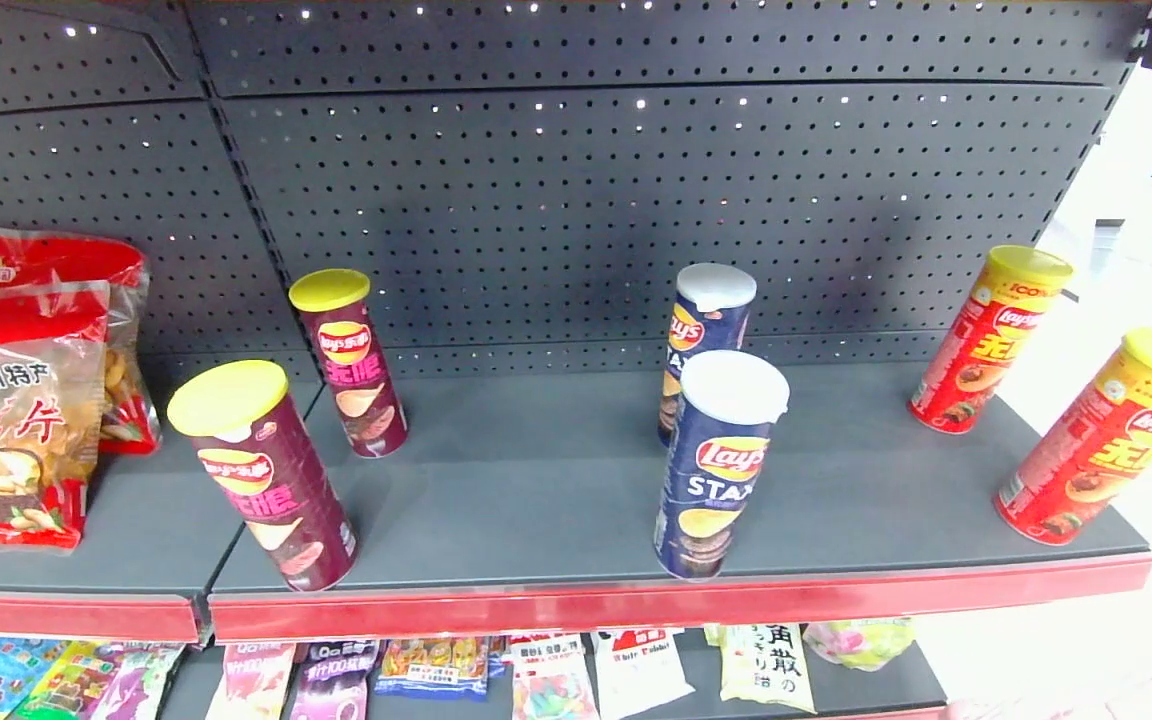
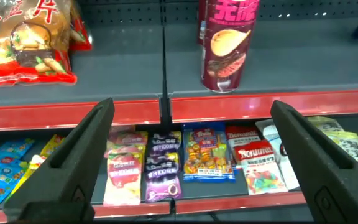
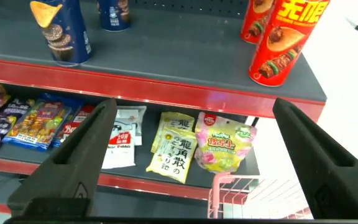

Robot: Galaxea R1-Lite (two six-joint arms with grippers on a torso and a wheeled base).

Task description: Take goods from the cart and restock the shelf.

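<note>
Maroon cans (image 1: 261, 470), yellow lids; navy cans (image 1: 721, 460), white lids; red cans (image 1: 1101, 440), yellow lids. All stood upright on shelf (image 1: 536, 480). Left gripper (image 2: 191, 106), right gripper (image 3: 194, 102): jaws gaped wide, empty.

Surfaces: matt metal, glossy packs

shelf deck (image 1: 556, 470): matt dark-grey painted metal, smooth. back panel (image 1: 636, 200) at 12 o'clock: same matt finish, perforated. front strip (image 1: 676, 603): glossy red, reflective. maroon can (image 1: 266, 490), blue can (image 1: 721, 470), red can (image 1: 1096, 450) at 3 o'clock: glossy printed wrap, smooth plastic lids. snack bags (image 1: 21, 420) at 9 o'clock: shiny crinkled plastic film. left gripper (image 2: 191, 106) and right gripper (image 3: 194, 102): matt black fingers. cart (image 3: 241, 179): pink coated wire.
</note>
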